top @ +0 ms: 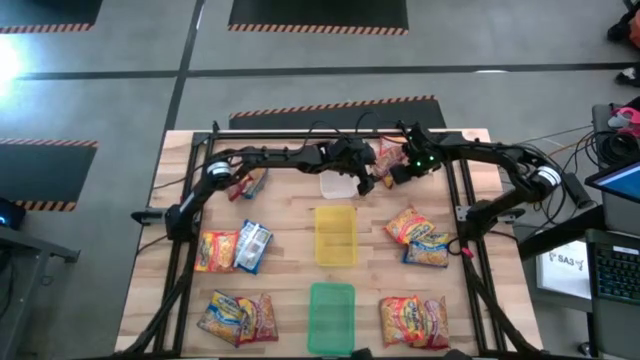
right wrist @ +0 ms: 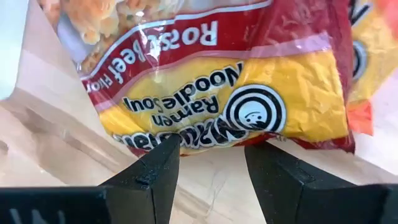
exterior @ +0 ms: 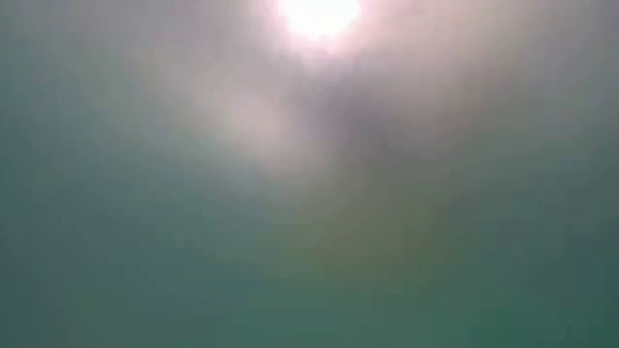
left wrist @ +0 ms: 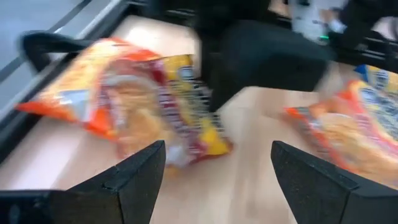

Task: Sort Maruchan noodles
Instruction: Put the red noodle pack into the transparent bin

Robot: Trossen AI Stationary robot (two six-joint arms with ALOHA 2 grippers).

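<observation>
We work at the far edge of the table (top: 300, 225), where both arms reach inward toward two o'clock of the clear tray (top: 338, 186). The right gripper (right wrist: 211, 163) is the one at work: its jaws stand partly apart, about half spread, with the near edge of a red roast-beef packet (right wrist: 205, 81) just ahead of the tips. We cannot tell whether the tips already pinch that edge; the right wrist view shows the packet's yellow lower band lying across the gap, its long axis running crosswise to the jaws. In the high view that red packet (top: 386, 155) lies at the table's far edge, about two o'clock from the clear tray, touching the right gripper (top: 397, 172).

The left gripper (left wrist: 217, 168) hangs just beside it, at roughly two o'clock of the clear tray, jaws wide apart and holding nothing. Ahead of it the left wrist view shows an orange packet (left wrist: 118, 93) lying on the wood, and another orange packet (left wrist: 348, 130) off to the other side; neither sits between the jaws.

The rest of the Maruchan noodles lie in pairs at ten, nine, seven, three and five o'clock around the yellow tray (top: 335, 235) and green tray (top: 331, 318). The low view shows nothing usable.

We judge the right arm the nearer one; a short advance straight ahead should take the packet's edge.
</observation>
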